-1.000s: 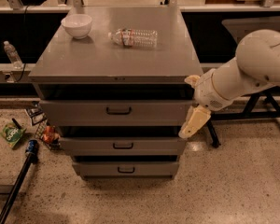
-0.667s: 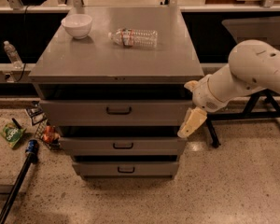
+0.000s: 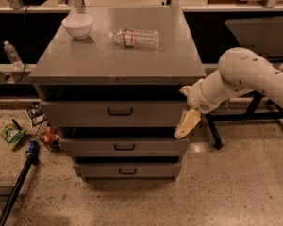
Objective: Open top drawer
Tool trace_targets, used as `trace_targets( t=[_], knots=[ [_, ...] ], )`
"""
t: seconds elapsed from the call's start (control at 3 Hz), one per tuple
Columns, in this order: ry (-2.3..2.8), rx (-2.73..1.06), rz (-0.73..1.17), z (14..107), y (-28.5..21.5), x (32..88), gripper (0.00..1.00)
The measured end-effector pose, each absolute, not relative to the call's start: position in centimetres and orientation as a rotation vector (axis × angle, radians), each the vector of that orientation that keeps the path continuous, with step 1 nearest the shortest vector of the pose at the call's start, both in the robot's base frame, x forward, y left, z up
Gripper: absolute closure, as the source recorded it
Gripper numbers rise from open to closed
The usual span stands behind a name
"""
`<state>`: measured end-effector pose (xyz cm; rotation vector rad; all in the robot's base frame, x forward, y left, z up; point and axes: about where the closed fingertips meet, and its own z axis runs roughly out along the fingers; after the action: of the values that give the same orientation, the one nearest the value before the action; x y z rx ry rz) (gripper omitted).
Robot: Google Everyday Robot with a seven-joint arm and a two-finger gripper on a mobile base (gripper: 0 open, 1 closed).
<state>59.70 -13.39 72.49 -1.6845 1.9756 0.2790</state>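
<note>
The top drawer (image 3: 151, 113) is the widest grey front panel, just under the cabinet top, with a small dark loop handle (image 3: 120, 111) at its centre. A dark gap shows above the panel. My gripper (image 3: 185, 108) is at the drawer's right end, on the white arm that reaches in from the right. Its cream fingers (image 3: 187, 122) are spread apart, one by the drawer's top right corner and one hanging past its lower right corner. It holds nothing and is well to the right of the handle.
A white bowl (image 3: 77, 26) and a lying plastic bottle (image 3: 134, 36) rest on the cabinet top (image 3: 99, 60). Two narrower drawers (image 3: 124, 147) sit below. Snack packets (image 3: 12, 135) and a black pole (image 3: 19, 185) lie on the floor at left. Black table legs (image 3: 212, 131) stand at right.
The arm and gripper have shifted slightly left, closer to the right end of the top drawer. The drawers have not moved.
</note>
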Motion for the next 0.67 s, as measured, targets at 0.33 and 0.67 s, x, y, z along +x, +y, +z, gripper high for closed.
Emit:
trace_targets(
  t=[0.33, 0.67],
  knots=[
    [1.946, -1.722, 0.297, 70.8, -12.5, 61.2, 0.00],
    [1.930, -1.752, 0.309, 69.3, -12.1, 62.3, 0.00]
  ],
)
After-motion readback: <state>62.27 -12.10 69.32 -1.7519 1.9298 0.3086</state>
